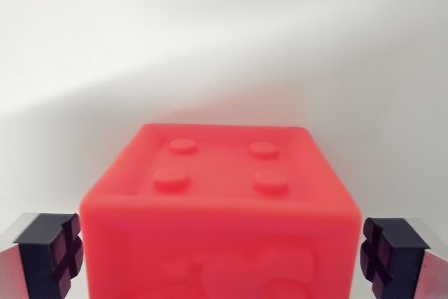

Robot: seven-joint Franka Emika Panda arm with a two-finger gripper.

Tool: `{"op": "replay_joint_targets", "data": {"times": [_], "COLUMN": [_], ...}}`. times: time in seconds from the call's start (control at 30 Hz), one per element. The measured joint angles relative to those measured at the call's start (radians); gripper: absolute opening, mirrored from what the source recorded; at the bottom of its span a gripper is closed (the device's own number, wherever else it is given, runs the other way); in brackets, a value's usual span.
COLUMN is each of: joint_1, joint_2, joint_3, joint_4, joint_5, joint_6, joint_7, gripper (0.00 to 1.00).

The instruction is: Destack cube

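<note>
With my fingers set either side of the red cube (217, 208), I judge that I am at the grasping step of the destack, lined up but not yet holding. My end effector (220, 257) is spread wide: one dark ribbed pad (50, 253) sits at the wrist view's left just beside the cube's left face, and the other sits at the wrist view's right, just beside the right face. On the left the pad looks to be touching or almost touching the cube; on the right a thin sliver of pale background shows between pad and cube, so I am not pinching it. The cube fills the lower middle of my view, its top face turned up toward me with four round studs in a square and a raised rim round them, and some blurred raised shape on the near face that I cannot read. Whatever the cube rests on is hidden beneath it, so I cannot see a lower cube or the desk from here; behind it is only a plain pale surface. The next move, as I reckon it, calls for closing the pads evenly on the two side faces, keeping centred so the cube is not nudged sideways off whatever is under it, then lifting straight up before carrying it clear and setting it down apart.
</note>
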Motion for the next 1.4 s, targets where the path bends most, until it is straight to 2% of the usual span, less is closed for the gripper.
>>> {"op": "replay_joint_targets", "data": {"times": [0.2, 0.4, 0.57, 0.77, 0.97, 1.2, 1.4], "joint_1": [0.008, 0.02, 0.032, 0.046, 0.052, 0.053, 0.053], "joint_2": [-0.032, -0.077, -0.121, -0.191, -0.259, -0.344, -0.408], "joint_3": [-0.009, -0.023, -0.038, -0.057, -0.069, -0.074, -0.076], "joint_4": [-0.009, -0.021, -0.03, -0.043, -0.05, -0.051, -0.05], "joint_5": [-0.002, -0.008, -0.02, -0.043, -0.069, -0.101, -0.121], "joint_6": [-0.022, -0.055, -0.089, -0.144, -0.203, -0.284, -0.35], "joint_7": [0.002, 0.007, 0.015, 0.031, 0.05, 0.073, 0.087], "gripper": [1.0, 1.0, 1.0, 1.0, 1.0, 1.0, 1.0]}}
